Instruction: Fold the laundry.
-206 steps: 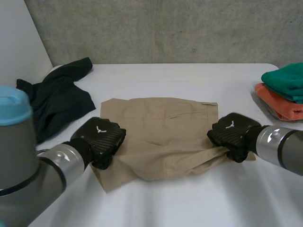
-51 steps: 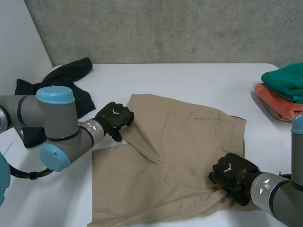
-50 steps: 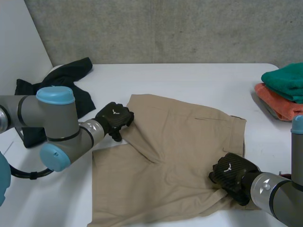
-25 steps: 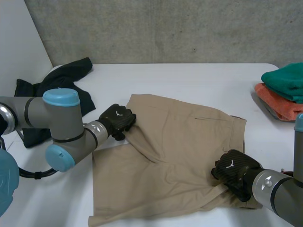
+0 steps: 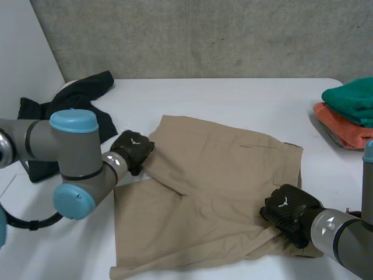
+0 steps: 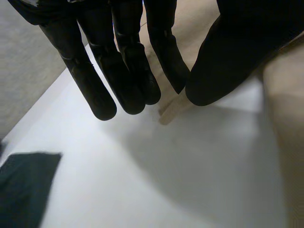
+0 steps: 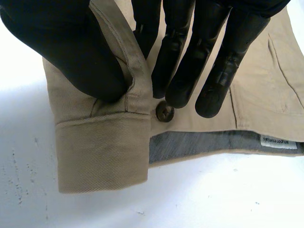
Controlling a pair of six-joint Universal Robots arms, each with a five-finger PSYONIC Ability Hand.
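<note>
Briefly: a white label [image 7: 275, 139] is sewn inside the waistband [image 7: 126, 71] of the khaki shorts [image 5: 215, 192], and its print is too small to read. Each robot hand carries a pale mark on its back (a symbol, no lettering).

Surroundings: a dark garment [image 5: 70, 116] lies crumpled at the far left of the worktop [image 5: 233, 96]. A green folded cloth [image 5: 352, 98] sits on top of an orange folded cloth [image 5: 344, 133] at the far right edge. Both are well apart from the shorts.

Shorts: spread flat at mid-worktop. The long axis runs across it, with the waistband toward the robot's right and the leg hems toward its left.

Right robot hand [image 5: 285, 213]: at the near end of the waistband, thumb and fingers pinching a raised fold of it just beside the button [image 7: 165, 112].

Left robot hand [image 5: 133, 149]: at the far leg's edge. Cannot tell whether it has hold of the cloth.
</note>
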